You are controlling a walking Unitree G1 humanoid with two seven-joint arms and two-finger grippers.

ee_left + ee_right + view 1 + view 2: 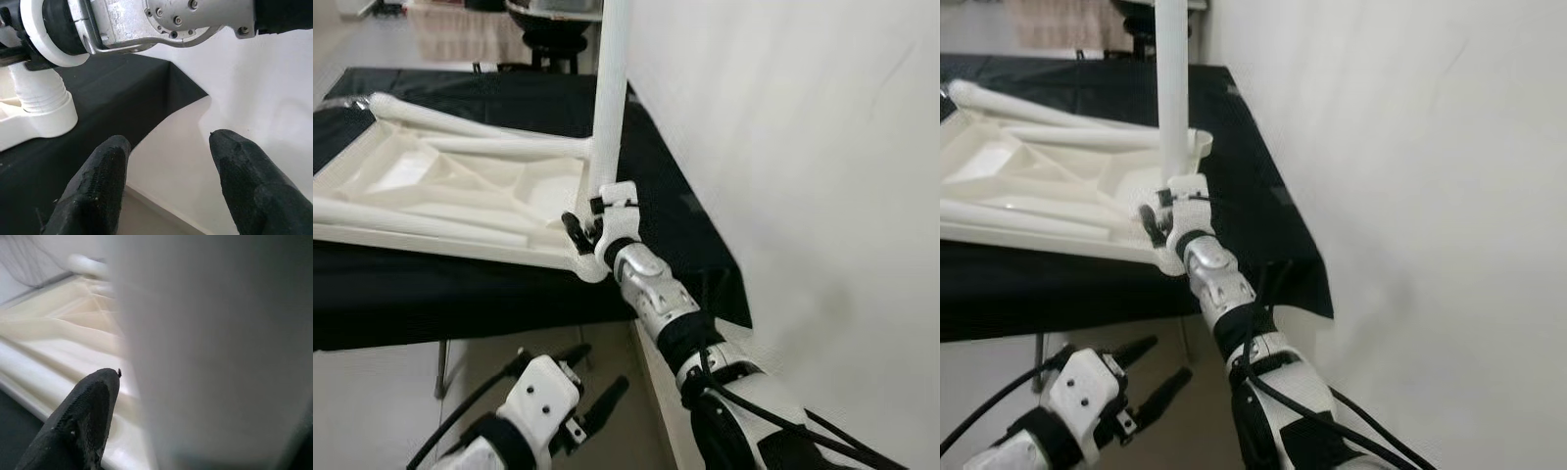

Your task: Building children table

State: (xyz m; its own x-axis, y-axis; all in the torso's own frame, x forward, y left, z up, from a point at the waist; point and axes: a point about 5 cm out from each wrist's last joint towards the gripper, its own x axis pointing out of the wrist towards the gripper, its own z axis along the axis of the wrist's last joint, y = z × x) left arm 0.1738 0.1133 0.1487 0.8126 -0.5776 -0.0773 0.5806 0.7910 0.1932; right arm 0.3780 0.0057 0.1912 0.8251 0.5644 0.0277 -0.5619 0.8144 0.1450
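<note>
Left gripper (592, 377) low in front, fingers spread wide, holding nothing, right gripper (590, 227) clasping upright white table leg (610, 98) at upturned tabletop (440, 191) corner on black-draped table (685, 225), leg top cut off.

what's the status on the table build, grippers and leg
Right gripper clamped on the upright white leg at the near corner of the upturned tabletop. Left gripper open, idle, low beside the black-draped bench. Three legs lie loose in the tabletop.
</note>
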